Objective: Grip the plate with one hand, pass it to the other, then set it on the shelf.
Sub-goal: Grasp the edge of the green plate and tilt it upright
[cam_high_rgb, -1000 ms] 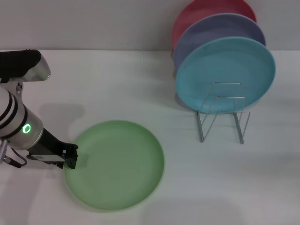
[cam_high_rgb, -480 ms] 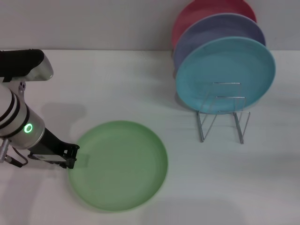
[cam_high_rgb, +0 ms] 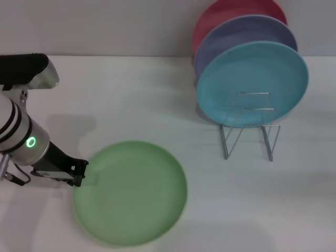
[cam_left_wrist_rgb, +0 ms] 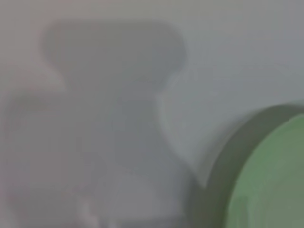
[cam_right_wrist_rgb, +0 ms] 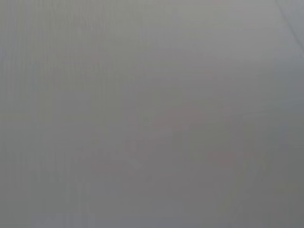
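The light green plate (cam_high_rgb: 131, 193) lies at the front of the white table, and its left rim sits in my left gripper (cam_high_rgb: 80, 176). The gripper is shut on that rim, and the plate looks slightly raised and tilted. Part of the plate also shows in the left wrist view (cam_left_wrist_rgb: 275, 180), with its shadow beside it. The silver wire shelf (cam_high_rgb: 249, 128) stands at the back right, with free upright loops at its front. My right gripper is out of view; the right wrist view shows only a blank grey surface.
A light blue plate (cam_high_rgb: 252, 84), a lavender plate (cam_high_rgb: 247, 32) and a pink plate (cam_high_rgb: 231, 11) stand upright in the rack, one behind the other. The white table (cam_high_rgb: 131, 94) runs between the green plate and the rack.
The green plate has shifted a little right, then toward the front edge, with my left gripper holding its left rim. The rack and its plates have not moved.
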